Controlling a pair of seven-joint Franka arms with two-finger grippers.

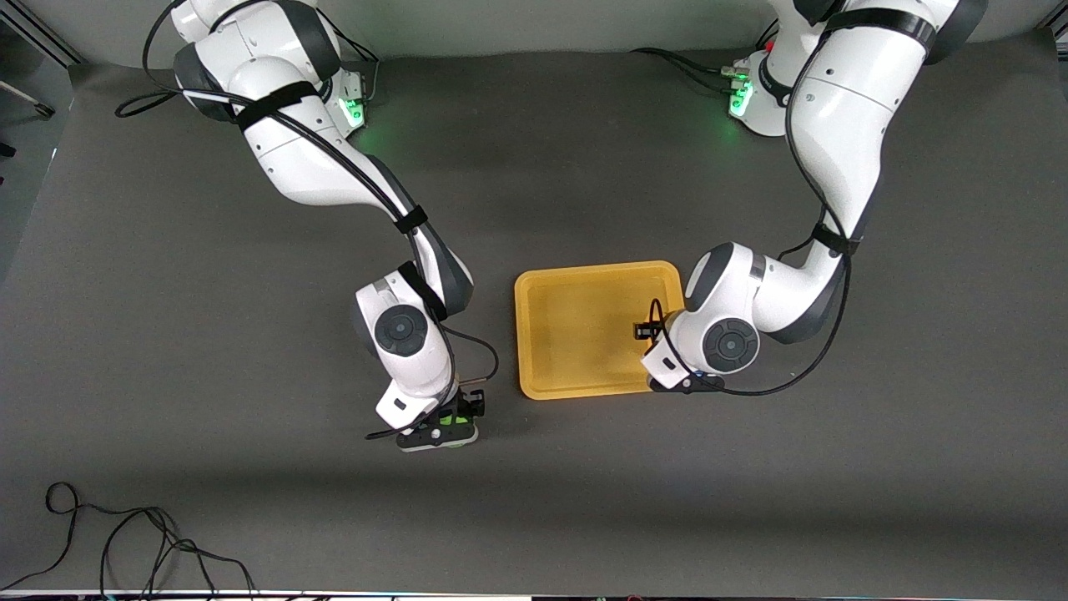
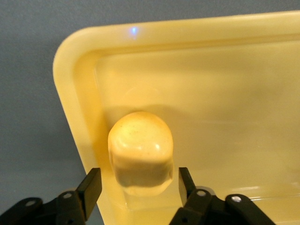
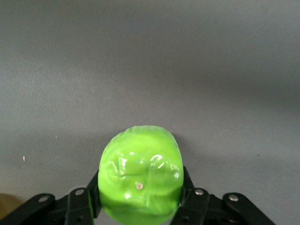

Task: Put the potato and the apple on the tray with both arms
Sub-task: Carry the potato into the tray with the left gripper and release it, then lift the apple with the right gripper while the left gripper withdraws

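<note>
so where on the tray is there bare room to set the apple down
Most of the tray floor is bare, from the rim toward the right arm's end across the middle. The crowded spot is the corner under the left gripper, where the potato sits between open fingers. The right gripper holds the apple over the mat.

The light is soft and even, and the dark table (image 1: 167, 334) shows only faint shadows under the arms. A small blue glint sits on the tray (image 2: 133, 31) rim. White shine marks the apple (image 3: 140, 180). The potato (image 2: 140, 150) looks soft and slightly blurry.
</note>
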